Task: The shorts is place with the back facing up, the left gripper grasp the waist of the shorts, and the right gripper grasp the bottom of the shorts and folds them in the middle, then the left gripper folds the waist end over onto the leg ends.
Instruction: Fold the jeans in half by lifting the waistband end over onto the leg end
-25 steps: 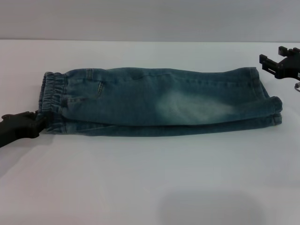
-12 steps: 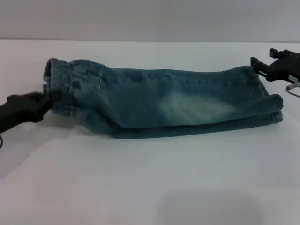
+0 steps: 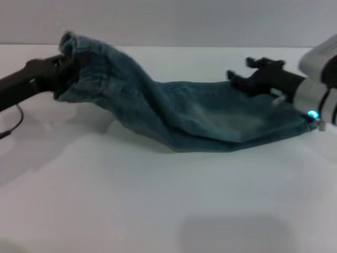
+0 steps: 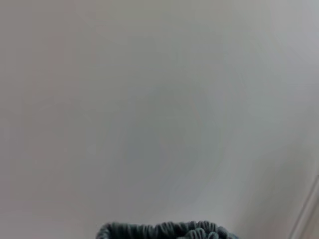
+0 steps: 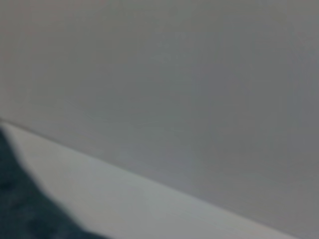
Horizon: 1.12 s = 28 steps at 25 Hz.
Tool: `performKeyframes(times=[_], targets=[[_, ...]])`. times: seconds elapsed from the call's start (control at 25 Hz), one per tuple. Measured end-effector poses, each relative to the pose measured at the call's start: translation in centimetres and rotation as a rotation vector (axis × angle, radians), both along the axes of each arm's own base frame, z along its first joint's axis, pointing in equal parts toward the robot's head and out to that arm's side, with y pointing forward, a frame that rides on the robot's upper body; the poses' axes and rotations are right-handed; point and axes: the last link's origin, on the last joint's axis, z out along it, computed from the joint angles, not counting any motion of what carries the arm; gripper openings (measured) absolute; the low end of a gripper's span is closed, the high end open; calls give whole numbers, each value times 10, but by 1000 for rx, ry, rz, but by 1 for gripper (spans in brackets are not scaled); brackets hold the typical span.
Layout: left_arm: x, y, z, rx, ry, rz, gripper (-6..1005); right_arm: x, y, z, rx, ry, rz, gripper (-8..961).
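Note:
The blue denim shorts (image 3: 210,118) lie folded lengthwise on the white table (image 3: 158,205). Their elastic waist (image 3: 79,55) is raised off the table at the far left. My left gripper (image 3: 60,71) is shut on that waist end, and its gathered edge (image 4: 164,231) shows in the left wrist view. The leg ends (image 3: 295,118) stay flat on the table at the right. My right gripper (image 3: 243,71) hovers just over the leg part, its two fingers apart and holding nothing. A dark patch of denim (image 5: 20,209) shows in the right wrist view.
A grey wall (image 3: 168,21) runs along the table's far edge. A thin cable (image 3: 13,124) hangs from the left arm. Bare white tabletop stretches in front of the shorts.
The left gripper has lifted the waist end up and slightly rightward, pulling the left half of the shorts off the table. The right gripper has moved left, over the leg part.

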Motion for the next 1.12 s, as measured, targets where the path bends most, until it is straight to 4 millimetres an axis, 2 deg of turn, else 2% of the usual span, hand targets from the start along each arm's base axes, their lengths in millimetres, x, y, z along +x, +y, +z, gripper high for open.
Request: performKeyframes(times=[0.16,0.24,0.32,0.6,0.96,1.12], targets=[[17,13,0,-7,-8,-39,105,-19,-6,-24,-71,5,60,593],[17,13,0,-7,-8,-39,105,-27,-8,-32,-100,13,80,593],[40,30,0,-14,-9,-86,105,-33,-12,-38,-127,27,98,593],[63,45,2,-23,-2,-136,104,-56,-24,-60,-228,70,157,592],[77,48,-3,-48,-4,-171,105,-102,-36,-83,-363,111,274,592],[77,48,-4,-52,-7,-174,105,-111,-36,-86,-379,110,295,592]])
